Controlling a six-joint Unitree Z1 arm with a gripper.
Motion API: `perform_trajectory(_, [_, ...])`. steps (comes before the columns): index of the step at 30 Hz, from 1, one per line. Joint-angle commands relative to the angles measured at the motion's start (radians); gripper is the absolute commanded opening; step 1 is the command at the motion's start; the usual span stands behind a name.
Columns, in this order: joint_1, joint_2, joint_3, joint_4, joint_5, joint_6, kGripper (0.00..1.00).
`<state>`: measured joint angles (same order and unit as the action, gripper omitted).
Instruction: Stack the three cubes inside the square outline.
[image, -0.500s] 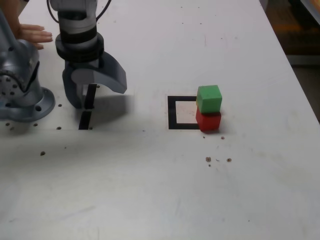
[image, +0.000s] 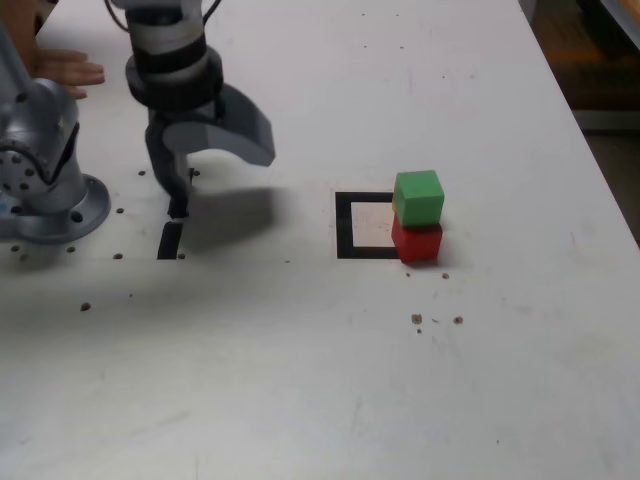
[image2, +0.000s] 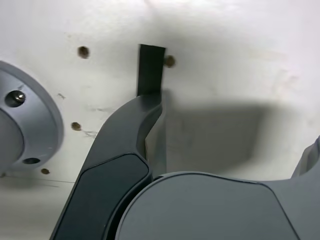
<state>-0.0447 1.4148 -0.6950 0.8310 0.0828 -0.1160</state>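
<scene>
The gripper (image: 205, 160) has risen, jaws wide and empty; next, centre the green cube (image: 418, 196) stack inside the square outline (image: 346, 226).

exterior high frontal, wrist close downward

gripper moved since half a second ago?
Yes. The gripper has shifted toward the exterior view's right and up the picture, judged against the short black strip, which now shows less fully.
</scene>
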Motion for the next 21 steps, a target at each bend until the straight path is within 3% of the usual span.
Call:
perform_trajectory(1, [-0.001, -0.007, -0.03, 0.043, 0.014, 0.011, 0.98])
perform_trajectory(5, [-0.001, -0.007, -0.11, 0.164, 0.036, 0.023, 0.97])
perform_trajectory(11, [-0.001, 0.015, -0.294, 0.332, 0.036, 0.056, 0.95])
perform_trajectory(15, [-0.001, 0.06, -0.405, 0.403, 0.014, 0.08, 0.94])
perform_trajectory(21, [-0.008, 0.142, -0.52, 0.419, -0.043, 0.117, 0.94])
